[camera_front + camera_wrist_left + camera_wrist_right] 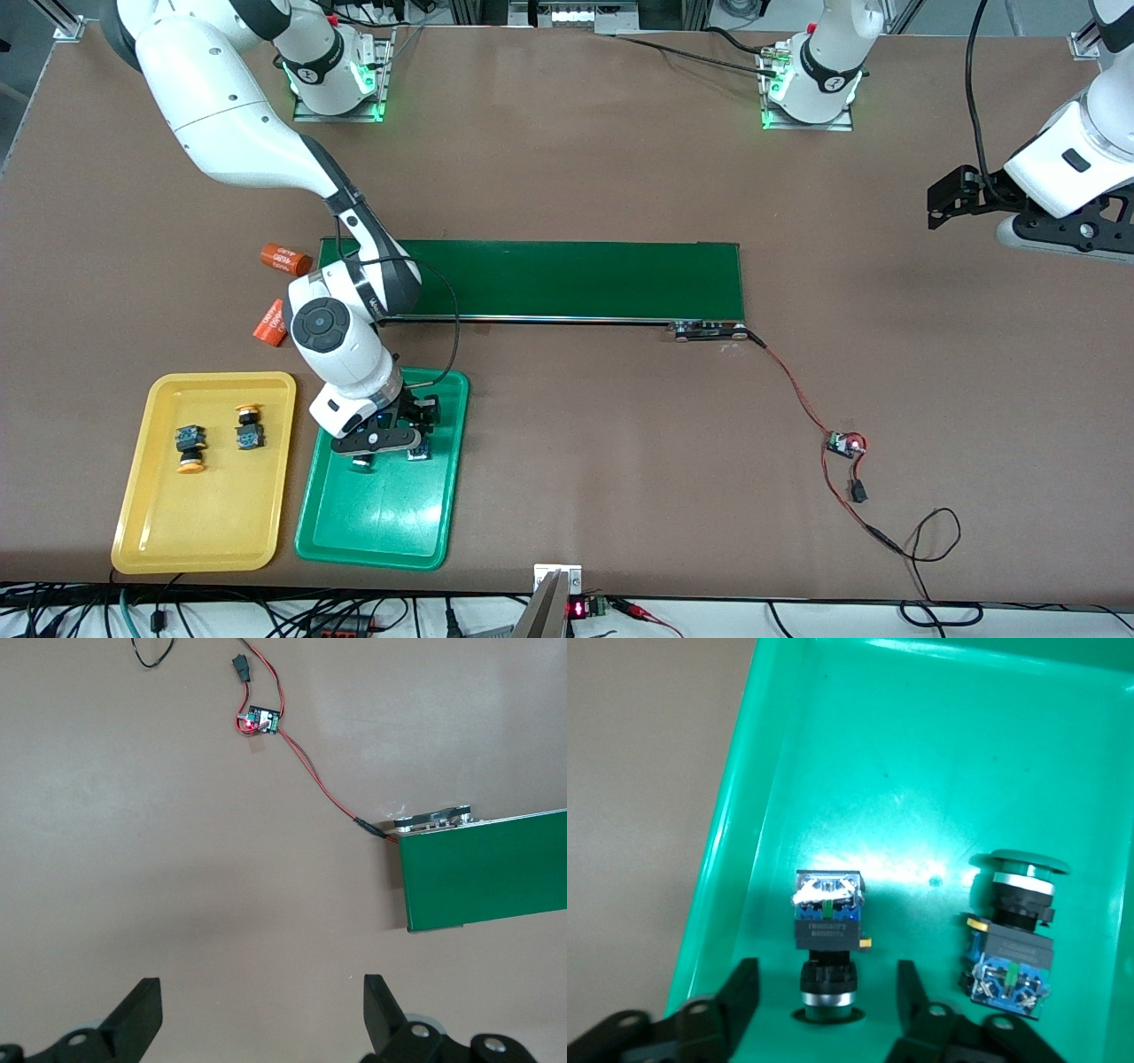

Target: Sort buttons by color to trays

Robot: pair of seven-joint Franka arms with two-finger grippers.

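Lower left of front view: yellow tray (pixel 142 523) with 2 yellow-capped buttons (pixel 190 447), (pixel 249 427) lying inside. Just beside it, green tray (pixel 381 540) with 2 green-capped buttons (pixel 829 943), (pixel 1014 935) side by side. Right claw (pixel 824 1005) low over green tray, fingers parted astride 1 green-capped button, not pinching. Upper right: left claw (pixel 261 1010) wide, empty, waiting over bare surface (pixel 576 177). Sorting judged complete: 4 of 4 placed. Green-capped buttons mostly hidden under right claw in front view.

The right tool (pixel 387 443) hides most of both green-capped buttons (pixel 416 450) in the front view.
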